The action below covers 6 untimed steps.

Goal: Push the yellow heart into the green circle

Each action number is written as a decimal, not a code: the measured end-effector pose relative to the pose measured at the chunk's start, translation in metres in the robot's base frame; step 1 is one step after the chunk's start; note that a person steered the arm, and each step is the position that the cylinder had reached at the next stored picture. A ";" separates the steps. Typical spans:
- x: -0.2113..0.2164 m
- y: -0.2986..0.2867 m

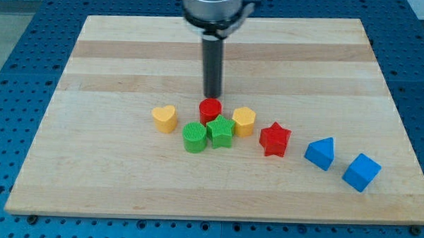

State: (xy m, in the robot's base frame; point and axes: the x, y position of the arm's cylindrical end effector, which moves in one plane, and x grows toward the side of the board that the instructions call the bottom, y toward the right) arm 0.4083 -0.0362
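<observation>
My tip [211, 96] sits just above the red plastic cylinder [210, 109], mid-frame; no jaws on this rod, so nothing to open or close; the yellow plastic heart [164, 118] lies left of centre on the wooden counter [115, 52], near the green plastic circle [194, 137] but apart; the push looks not yet done.

No text, label, brand, number or sign can be read anywhere in view.
</observation>
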 end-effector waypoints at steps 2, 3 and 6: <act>0.038 -0.103; 0.039 -0.129; 0.057 -0.100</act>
State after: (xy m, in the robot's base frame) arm 0.4654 -0.1367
